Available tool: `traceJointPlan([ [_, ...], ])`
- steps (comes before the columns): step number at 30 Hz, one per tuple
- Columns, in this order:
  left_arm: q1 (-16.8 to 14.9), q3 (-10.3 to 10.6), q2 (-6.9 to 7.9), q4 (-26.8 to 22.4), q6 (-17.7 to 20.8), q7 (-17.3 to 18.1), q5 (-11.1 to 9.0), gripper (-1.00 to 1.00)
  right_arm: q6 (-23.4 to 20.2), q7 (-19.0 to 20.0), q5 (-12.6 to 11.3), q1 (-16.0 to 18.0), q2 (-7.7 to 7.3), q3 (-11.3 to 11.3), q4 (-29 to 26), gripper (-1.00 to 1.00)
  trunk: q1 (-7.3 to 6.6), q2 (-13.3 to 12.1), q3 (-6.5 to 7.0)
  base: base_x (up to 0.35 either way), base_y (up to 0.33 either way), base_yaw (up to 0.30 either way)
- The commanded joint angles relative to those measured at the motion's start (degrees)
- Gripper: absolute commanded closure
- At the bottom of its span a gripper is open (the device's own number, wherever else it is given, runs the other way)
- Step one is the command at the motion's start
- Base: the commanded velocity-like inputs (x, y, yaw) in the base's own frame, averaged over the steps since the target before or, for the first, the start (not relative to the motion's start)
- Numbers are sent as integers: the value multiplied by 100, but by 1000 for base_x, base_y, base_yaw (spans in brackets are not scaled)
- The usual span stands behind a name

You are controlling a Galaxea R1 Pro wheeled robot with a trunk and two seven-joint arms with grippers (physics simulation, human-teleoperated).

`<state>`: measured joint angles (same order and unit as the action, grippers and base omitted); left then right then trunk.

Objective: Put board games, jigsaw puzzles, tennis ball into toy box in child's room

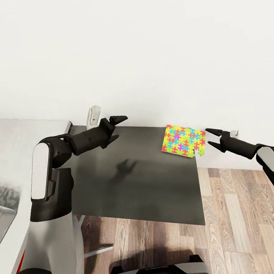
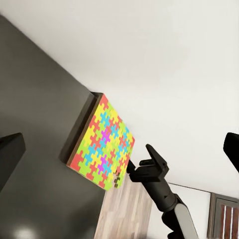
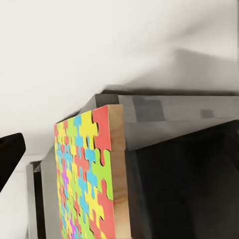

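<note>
Lying flat at the dark table wing's point(image 1: 140, 185) two o'clock corner, the jigsaw puzzle point(image 1: 183, 141) overhung its edge. Right gripper point(image 1: 213, 139) hovered just beside it, released; left gripper point(image 1: 116, 124) hung released at eleven o'clock.

left claw point(image 1: 118, 120) open, right claw point(image 1: 213, 138) open

1. White wall point(image 1: 140, 44), plain, behind everything.
2. Wood-plank floor point(image 1: 237, 223), brown, with mixed lighter and darker boards.
3. Small white wall fitting point(image 1: 92, 114), low on the wall.
4. Dark-framed panel point(image 2: 225, 216), low on the wall.
</note>
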<state>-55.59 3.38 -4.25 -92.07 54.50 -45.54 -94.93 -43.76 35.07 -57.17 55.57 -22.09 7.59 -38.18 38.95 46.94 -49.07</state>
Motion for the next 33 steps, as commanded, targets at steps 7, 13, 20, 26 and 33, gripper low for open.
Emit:
traceJointPlan([
  [7,-6,-4,-4,-4,8,-60,-51,-100,-36,-2,6,-13,18,-7,21,-100,1,4,-4,0,0,0],
  [13,-7,-4,-5,-4,8,-60,-52,-100,-36,-9,29,-32,40,-22,28,-100,1,4,-4,0,0,0],
  [20,-6,-4,-15,-4,8,-60,-52,-100,-32,-15,43,-42,62,-39,56,-100,1,4,-4,0,0,0],
  [26,-7,-4,-30,-4,8,-60,-52,-100,-29,-17,50,-45,75,-45,68,-100,1,4,-4,0,0,0],
  [33,-8,3,-38,-4,8,-60,-52,-100,-27,-17,49,-53,83,-53,72,-100,1,4,-4,0,0,0],
])
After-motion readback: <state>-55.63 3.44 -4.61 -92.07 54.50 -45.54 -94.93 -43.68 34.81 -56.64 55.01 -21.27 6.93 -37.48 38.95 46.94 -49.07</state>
